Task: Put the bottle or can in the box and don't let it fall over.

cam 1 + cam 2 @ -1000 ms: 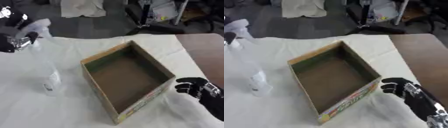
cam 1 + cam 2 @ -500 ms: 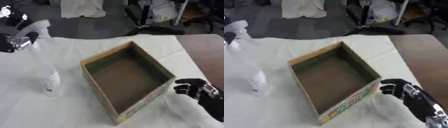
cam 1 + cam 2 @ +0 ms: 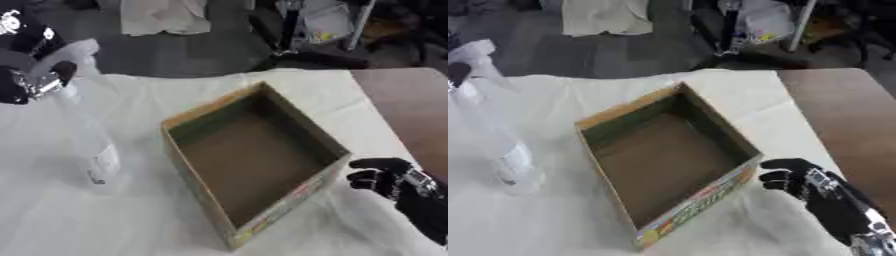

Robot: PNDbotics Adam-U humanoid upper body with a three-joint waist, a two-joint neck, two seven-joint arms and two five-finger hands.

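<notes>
A clear spray bottle [image 3: 94, 152] with a white trigger head stands upright at the left of the table, its base at or just above the white cloth. My left hand [image 3: 28, 75] is shut round its neck at the top. An open cardboard box [image 3: 289, 199] with a brown floor lies askew in the middle, with nothing inside. My right hand [image 3: 381, 178] sits low at the box's near right wall, fingers relaxed and bent toward the cardboard, holding nothing.
A white cloth [image 3: 131, 220] covers most of the table. Bare brown tabletop [image 3: 411, 110] shows at the right. Beyond the far edge are a dark floor, chair legs [image 3: 289, 45] and a pale heap of cloth [image 3: 162, 15].
My right hand has edged slightly left toward the box. The bottle and my left hand have barely moved.
</notes>
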